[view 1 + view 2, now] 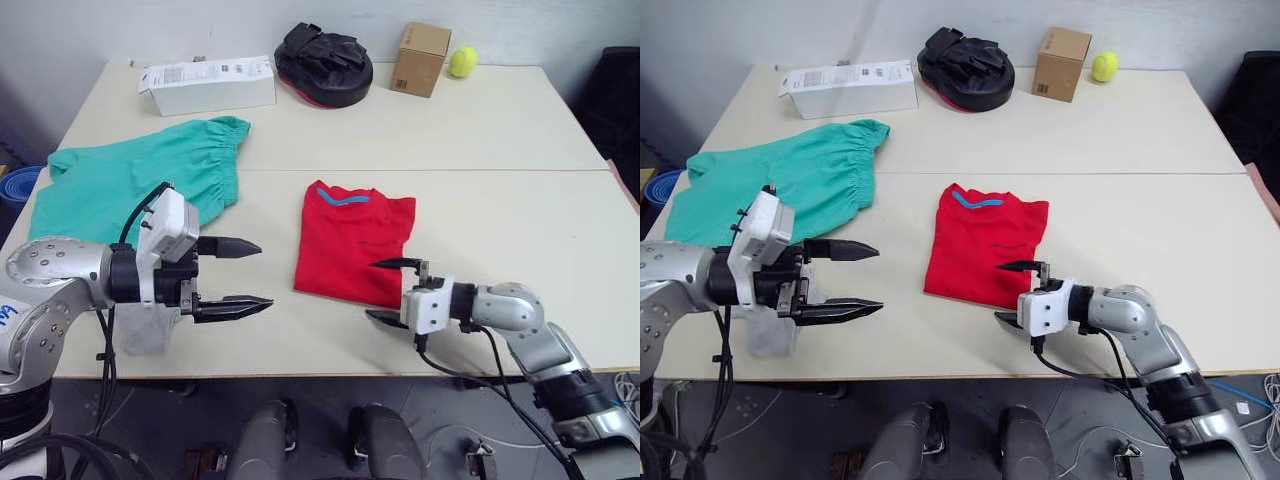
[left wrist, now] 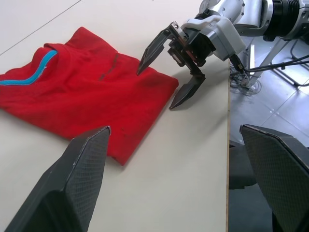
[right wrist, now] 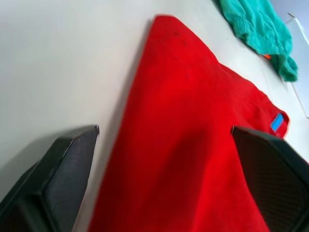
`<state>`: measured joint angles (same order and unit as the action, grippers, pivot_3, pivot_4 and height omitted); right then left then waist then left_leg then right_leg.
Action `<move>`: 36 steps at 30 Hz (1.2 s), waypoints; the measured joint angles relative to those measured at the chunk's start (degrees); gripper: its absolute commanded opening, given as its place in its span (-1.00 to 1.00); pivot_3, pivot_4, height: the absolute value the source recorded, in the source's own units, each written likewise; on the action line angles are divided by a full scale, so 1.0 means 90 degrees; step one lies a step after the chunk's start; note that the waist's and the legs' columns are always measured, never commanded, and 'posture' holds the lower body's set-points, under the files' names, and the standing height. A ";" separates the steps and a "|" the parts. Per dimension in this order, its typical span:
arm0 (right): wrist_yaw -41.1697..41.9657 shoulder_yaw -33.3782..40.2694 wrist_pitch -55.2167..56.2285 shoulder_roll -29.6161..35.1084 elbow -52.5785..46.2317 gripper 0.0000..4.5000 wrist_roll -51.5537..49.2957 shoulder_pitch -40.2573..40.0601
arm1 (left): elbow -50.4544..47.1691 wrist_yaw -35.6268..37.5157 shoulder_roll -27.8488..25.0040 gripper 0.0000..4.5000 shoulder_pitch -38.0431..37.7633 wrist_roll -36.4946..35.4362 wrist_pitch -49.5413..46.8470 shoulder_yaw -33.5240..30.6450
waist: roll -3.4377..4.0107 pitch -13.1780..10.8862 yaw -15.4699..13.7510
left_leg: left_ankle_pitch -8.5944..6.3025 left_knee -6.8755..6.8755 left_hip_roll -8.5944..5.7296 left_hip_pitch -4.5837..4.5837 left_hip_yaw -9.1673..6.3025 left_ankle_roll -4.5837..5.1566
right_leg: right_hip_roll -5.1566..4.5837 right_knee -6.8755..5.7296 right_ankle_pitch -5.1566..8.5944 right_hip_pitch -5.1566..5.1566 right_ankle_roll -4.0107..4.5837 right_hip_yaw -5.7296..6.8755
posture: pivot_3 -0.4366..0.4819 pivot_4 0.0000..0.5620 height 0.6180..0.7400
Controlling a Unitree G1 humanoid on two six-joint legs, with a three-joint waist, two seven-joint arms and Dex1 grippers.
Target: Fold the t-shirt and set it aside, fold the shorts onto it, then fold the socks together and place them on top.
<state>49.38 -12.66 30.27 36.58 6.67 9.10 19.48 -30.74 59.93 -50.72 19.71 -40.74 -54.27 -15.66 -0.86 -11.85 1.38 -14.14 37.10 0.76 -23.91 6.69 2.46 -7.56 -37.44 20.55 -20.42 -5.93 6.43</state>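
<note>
The red t-shirt (image 1: pixel 352 243) lies folded into a narrow rectangle at the table's middle, its blue collar band facing away from me. The teal-green shorts (image 1: pixel 140 185) lie spread out at the left. My left gripper (image 1: pixel 264 274) hovers open over bare table, left of the shirt and pointing at it. A light grey sock (image 1: pixel 145 330) lies under that wrist at the front edge, partly hidden. My right gripper (image 1: pixel 385 292) is open at the shirt's near right corner, one finger over the cloth, one over the table; it also shows in the left wrist view (image 2: pixel 157 89).
Along the back of the table (image 1: pixel 500 220) stand a white carton (image 1: pixel 205 85), a black padded mitt (image 1: pixel 325 65), a small cardboard box (image 1: pixel 420 58) and a yellow-green ball (image 1: pixel 462 62). Bare tabletop stretches right of the shirt.
</note>
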 measured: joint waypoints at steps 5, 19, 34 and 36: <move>-0.0296 -0.0260 0.0264 -0.0138 0.0523 -0.05 0.0172 0.0206 | 0.0009 -0.0051 -0.0079 1.00 0.0077 -0.0048 0.0145 0.0071 | -0.0006 0.0003 0.0022 | -0.0002 -0.0010 0.0002 0.0034 0.0003 -0.0005 | 0.0001 0.0001 0.0002 0.0027 0.0004 -0.0005 | -0.05 -0.47 1.00; 0.0439 -0.0330 0.0861 0.0728 0.0429 -0.99 -0.0545 -0.0282 | 0.0359 -0.0073 -0.0126 1.00 0.0276 -0.0029 0.0683 0.0386 | -0.0002 0.0002 -0.0081 | -0.0040 -0.0021 0.0007 0.0075 0.0000 -0.0015 | 0.0002 0.0042 0.0008 0.0082 0.0006 0.0000 | -0.05 -0.47 1.00; 0.1245 -0.0319 0.1050 0.1629 -0.0752 -0.99 -0.1477 -0.1673 | 0.0608 -0.0052 -0.0109 1.00 0.0430 0.0081 0.1059 0.0947 | 0.0000 0.0000 -0.0139 | -0.0050 -0.0022 0.0015 0.0075 0.0002 -0.0014 | 0.0003 0.0062 0.0011 0.0089 0.0008 0.0005 | -0.05 -0.47 1.00; 0.1261 -0.0315 0.0859 0.1629 -0.0842 -0.75 -0.1504 -0.1658 | 0.0753 -0.0054 -0.0095 1.00 0.0492 0.0094 0.1093 0.1037 | 0.0000 0.0000 -0.0142 | -0.0050 -0.0022 0.0015 0.0075 0.0002 -0.0014 | 0.0003 0.0063 0.0011 0.0089 0.0008 0.0005 | -0.05 -0.47 1.00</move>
<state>60.73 -15.49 38.00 51.24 -0.91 -4.43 4.56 -23.96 59.45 -51.58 24.13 -39.89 -44.44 -6.32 -0.86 -11.85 0.10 -14.59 36.90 0.89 -23.24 6.71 2.34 -7.52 -36.87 20.65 -19.62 -5.86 6.48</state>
